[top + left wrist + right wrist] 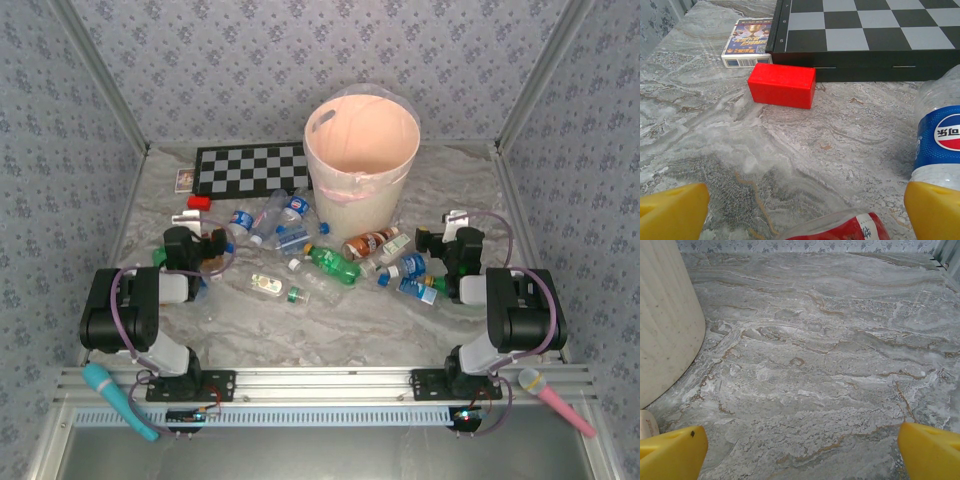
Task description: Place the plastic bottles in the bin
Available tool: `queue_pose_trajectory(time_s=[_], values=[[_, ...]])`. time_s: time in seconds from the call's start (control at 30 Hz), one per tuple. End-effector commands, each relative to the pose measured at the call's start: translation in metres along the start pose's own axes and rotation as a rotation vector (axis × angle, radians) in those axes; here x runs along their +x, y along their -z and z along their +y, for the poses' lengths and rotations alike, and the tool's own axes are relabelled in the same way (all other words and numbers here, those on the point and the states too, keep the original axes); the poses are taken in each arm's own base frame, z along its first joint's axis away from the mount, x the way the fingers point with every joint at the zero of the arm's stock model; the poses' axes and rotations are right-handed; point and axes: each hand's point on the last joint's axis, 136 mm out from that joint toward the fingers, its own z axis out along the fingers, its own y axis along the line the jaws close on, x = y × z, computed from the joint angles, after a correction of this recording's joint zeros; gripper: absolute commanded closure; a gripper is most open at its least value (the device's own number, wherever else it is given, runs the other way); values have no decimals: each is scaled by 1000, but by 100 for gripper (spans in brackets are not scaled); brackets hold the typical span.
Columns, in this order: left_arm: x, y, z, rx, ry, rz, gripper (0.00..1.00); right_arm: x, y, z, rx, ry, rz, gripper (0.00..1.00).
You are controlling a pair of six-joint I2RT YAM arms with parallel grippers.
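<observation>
A: Start nearest the bases: what are the two arms doing?
B: The left gripper (pixel 197 243) sits low over the grey marbled table (pixel 330 335), its yellow fingers (pixel 671 212) spread wide with nothing pinched. The right gripper (pixel 447 247) is likewise spread and empty, over bare tabletop.
A: And the bottles?
B: The small plastic bottles (pixel 266 284) lie scattered on their sides between the two grippers. A clear red-labelled bottle (pixel 840 227) lies just under the left gripper, between its fingers. A clear blue-labelled Pepsi bottle (pixel 940 145) is just beside one finger. Further in, a green soda bottle (pixel 335 263) and a brown-orange labelled bottle (pixel 368 241) lie near the middle.
A: Anything binned?
B: I see none inside the large round cream-pink plastic bin (pixel 362 150), which stands upright just beyond the heap. So I judge this is the opening reach for a first bottle.
A: What does the next move need?
B: Probably the right arm dropping onto a nearby bottle and closing across its body gently, since thin plastic rolls and squashes, then lifting above the rim. It should leave the small red block (pixel 200 202) and, beyond it, the black-and-white chessboard (pixel 250 168) alone
</observation>
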Motion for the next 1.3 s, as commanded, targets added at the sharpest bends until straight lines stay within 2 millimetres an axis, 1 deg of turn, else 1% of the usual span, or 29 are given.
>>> queue_pose_trajectory(time_s=[0.0, 0.4, 0.53, 0.63, 0.7, 0.8, 0.9, 0.93, 1.03, 1.07, 1.13, 1.2, 1.27], values=[[-13, 0, -5, 20, -13, -39, 0, -7, -3, -2, -1, -8, -15, 1], [-12, -1, -4, 35, 2, -32, 0, -7, -3, -2, 0, -13, -11, 0], [-16, -1, -3, 31, 4, -23, 0, -9, -1, -3, 6, -11, -26, 0], [-32, 5, 0, 14, 7, 9, 0, -14, 7, -4, 24, -9, -55, 0], [-48, 13, 3, -4, 17, 4, 0, -18, 12, -8, 44, -19, -67, 1], [-67, 27, 14, -68, 54, 18, 0, -26, 18, -14, 81, -32, -62, 1], [-85, 41, 23, -118, 110, 57, 0, -40, 26, -19, 110, -42, -64, 0], [-92, 47, 24, -132, 143, 69, 0, -44, 31, -25, 138, -74, -51, 0], [-105, 67, 35, -204, 304, 134, 0, -51, 49, -54, 274, -346, 6, 0], [-108, 72, 36, -209, 346, 164, 0, -53, 55, -62, 304, -427, 24, 0], [-116, 81, 29, -172, 388, 209, 0, -56, 68, -72, 345, -571, 63, 0], [-118, 86, 25, -161, 443, 242, 0, -55, 80, -79, 375, -698, 99, 0], [-120, 88, 11, -84, 482, 257, 0, -58, 83, -75, 288, -776, 128, 1]])
